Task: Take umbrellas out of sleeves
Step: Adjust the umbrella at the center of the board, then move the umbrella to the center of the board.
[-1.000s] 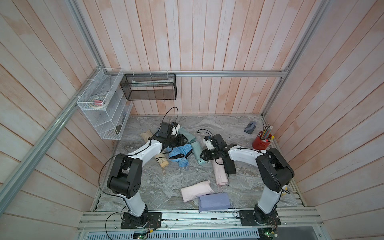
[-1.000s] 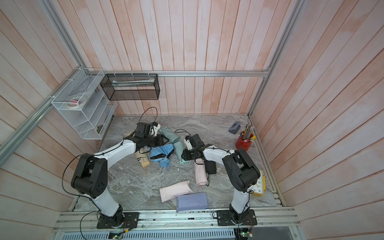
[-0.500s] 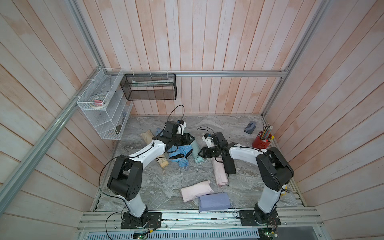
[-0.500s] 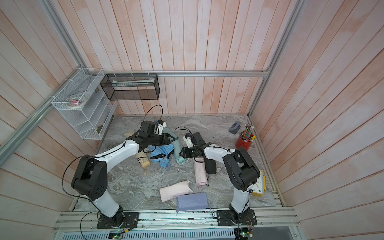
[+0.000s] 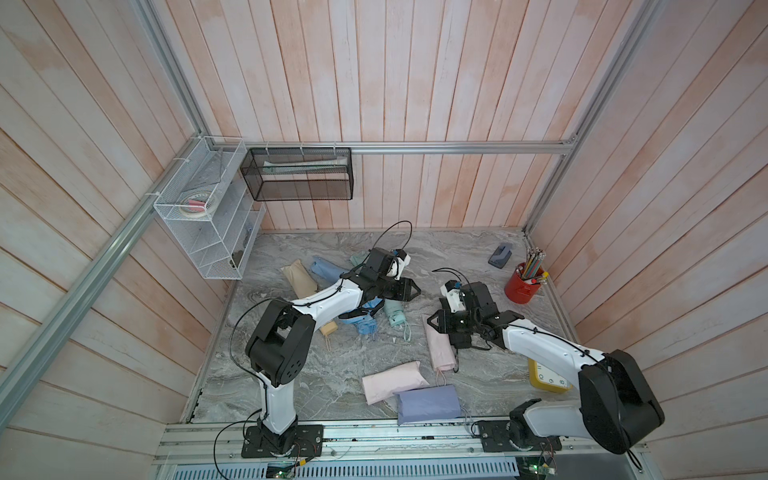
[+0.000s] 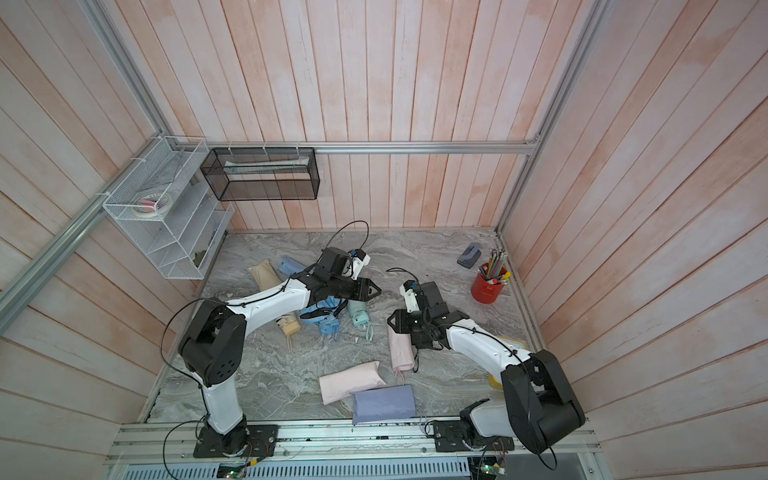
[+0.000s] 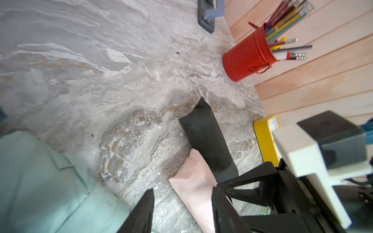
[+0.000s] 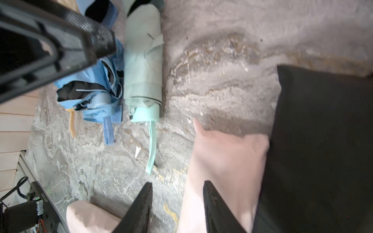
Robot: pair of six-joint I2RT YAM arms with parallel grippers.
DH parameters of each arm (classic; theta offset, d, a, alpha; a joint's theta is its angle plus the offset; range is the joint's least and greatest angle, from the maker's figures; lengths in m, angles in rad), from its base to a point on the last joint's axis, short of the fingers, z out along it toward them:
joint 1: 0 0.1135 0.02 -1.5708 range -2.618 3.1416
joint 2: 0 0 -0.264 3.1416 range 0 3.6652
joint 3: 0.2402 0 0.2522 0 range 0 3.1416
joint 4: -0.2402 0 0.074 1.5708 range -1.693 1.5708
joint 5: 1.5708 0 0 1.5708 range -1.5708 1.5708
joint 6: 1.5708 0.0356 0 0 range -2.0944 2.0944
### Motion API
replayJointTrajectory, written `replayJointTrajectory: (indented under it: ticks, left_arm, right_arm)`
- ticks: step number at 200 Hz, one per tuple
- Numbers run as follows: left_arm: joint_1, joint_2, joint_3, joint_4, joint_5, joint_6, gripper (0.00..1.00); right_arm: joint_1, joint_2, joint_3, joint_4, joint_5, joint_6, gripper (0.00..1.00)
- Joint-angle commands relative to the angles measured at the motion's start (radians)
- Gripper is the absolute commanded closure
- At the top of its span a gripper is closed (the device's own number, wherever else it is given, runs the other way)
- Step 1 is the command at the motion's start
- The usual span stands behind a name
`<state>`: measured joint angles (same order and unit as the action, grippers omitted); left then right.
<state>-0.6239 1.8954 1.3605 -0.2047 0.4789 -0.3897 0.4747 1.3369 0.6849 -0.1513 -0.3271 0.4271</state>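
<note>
The pink sleeve (image 8: 226,161) lay on the desk (image 5: 332,374), touching the black sleeve (image 7: 205,137) along one side. Both were plump, so I judged that each had an umbrella inside.

Handling, as judged:
- Light.
- Smooth outer fabric, probably slippery.
- Soft skin over a stiff core.
- A pinch on loose fabric alone would slide or bunch.

Recommended holds: one gripper on the closed end of the sleeve, the other on the core at the mouth, which I took to be the end nearest my bases.

My right gripper (image 8: 177,182) hovered low over the far end of the pink sleeve, jaws spread and empty. One finger sat over the fabric. Whether it touched I could not tell, as that view was blurred. My right arm reached forward and inward with the forearm low.

My left gripper (image 7: 182,190) stood spread and empty too, pointing across toward the right one. Its arm stretched over the freed light-blue umbrella (image 5: 365,322) and mint umbrella (image 5: 392,313).
</note>
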Motion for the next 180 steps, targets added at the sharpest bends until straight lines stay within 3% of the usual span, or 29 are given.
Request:
replayJointTrajectory:
  ticks: [1, 79, 180]
  left_arm:
    - [-0.02, 0.03, 0.024, -0.023, 0.019, 0.042, 0.51]
    - [-0.02, 0.033, 0.023, -0.033, 0.005, 0.047, 0.5]
    - [0.057, -0.012, -0.018, -0.049, 0.021, 0.049, 0.51]
  right_arm:
    - [0.028, -0.028, -0.028, -0.078, 0.066, 0.044, 0.56]
    - [0.067, 0.121, -0.011, -0.078, 0.194, 0.066, 0.56]
    - [0.0, 0.439, 0.309, -0.041, 0.171, -0.088, 0.59]
